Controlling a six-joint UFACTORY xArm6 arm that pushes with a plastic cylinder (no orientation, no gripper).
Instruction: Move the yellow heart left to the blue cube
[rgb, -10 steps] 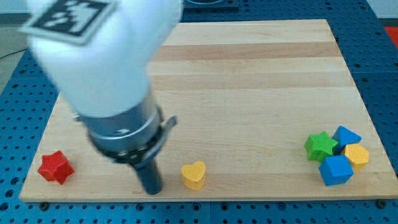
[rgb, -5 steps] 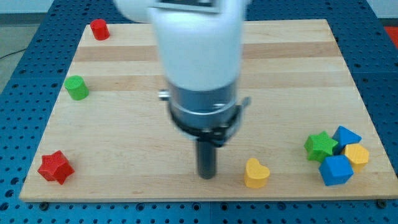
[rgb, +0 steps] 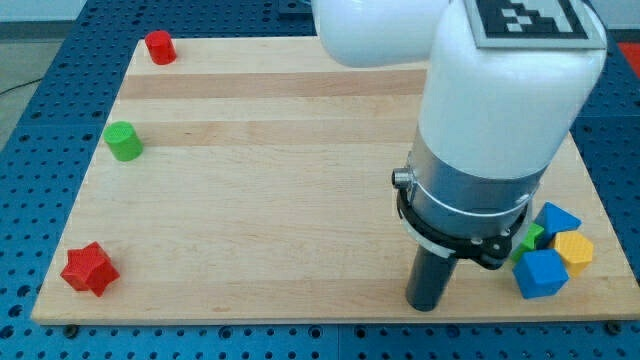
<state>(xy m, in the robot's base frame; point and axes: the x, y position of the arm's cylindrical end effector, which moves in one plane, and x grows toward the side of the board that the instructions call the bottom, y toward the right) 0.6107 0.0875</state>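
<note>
My tip (rgb: 427, 305) rests on the wooden board (rgb: 300, 150) near its bottom edge, towards the view's right. The yellow heart does not show anywhere; the arm's wide body may be hiding it. The blue cube (rgb: 541, 273) lies to the right of my tip, with a gap of bare board between them. It sits in a cluster with a yellow block (rgb: 575, 250), a blue triangular block (rgb: 557, 217) and a green star (rgb: 530, 238) that the arm partly covers.
A red cylinder (rgb: 159, 46) stands at the board's top left corner. A green cylinder (rgb: 123, 141) is at the left edge. A red star (rgb: 89, 269) lies at the bottom left corner. The arm covers much of the board's right half.
My tip has swept right along the bottom edge, from left of centre to close beside the cluster. The yellow heart slid right ahead of it and is now out of sight.
</note>
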